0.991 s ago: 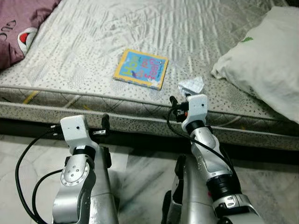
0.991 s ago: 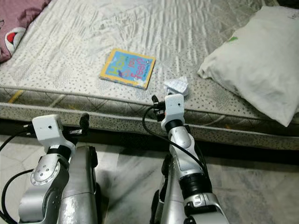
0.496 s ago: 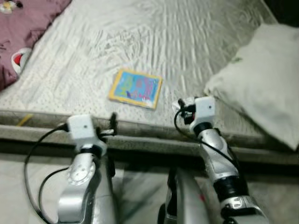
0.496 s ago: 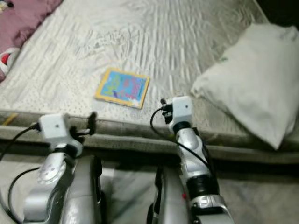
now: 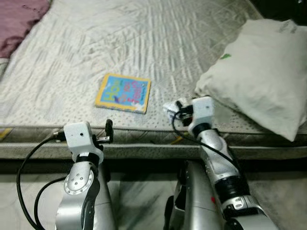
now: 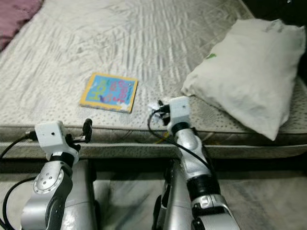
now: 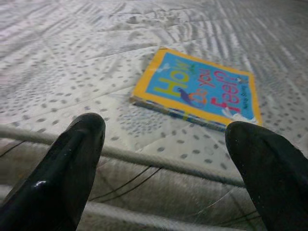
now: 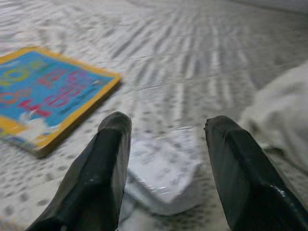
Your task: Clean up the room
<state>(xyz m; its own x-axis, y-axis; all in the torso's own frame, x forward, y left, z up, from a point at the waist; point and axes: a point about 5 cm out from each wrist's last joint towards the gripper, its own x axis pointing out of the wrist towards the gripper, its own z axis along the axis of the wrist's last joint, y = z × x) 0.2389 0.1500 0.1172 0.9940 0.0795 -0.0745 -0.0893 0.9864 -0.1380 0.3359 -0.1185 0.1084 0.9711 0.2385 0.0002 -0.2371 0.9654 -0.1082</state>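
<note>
Right gripper [image 8: 163, 168] has its fingers spread wide around the crumpled wrapper [image 8: 161, 171] on the bed [image 5: 144, 43], gripping nothing yet; I'd sink lower before squeezing. Left gripper [image 7: 168, 163] is open too, the book [image 7: 197, 89] at its 12 o'clock. Wrapper's mostly hidden from the head camera.

Yellow-bordered blue book [image 5: 123, 93], speckled grey mattress [image 5: 158, 43]

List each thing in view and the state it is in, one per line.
book: closed, flat on the mattress, cover up.
crumpled paper: lying on mattress between the open right gripper fingers, not gripped.
pillow: lying on the mattress, rumpled.
left gripper: open, at the mattress edge, facing the book.
</note>
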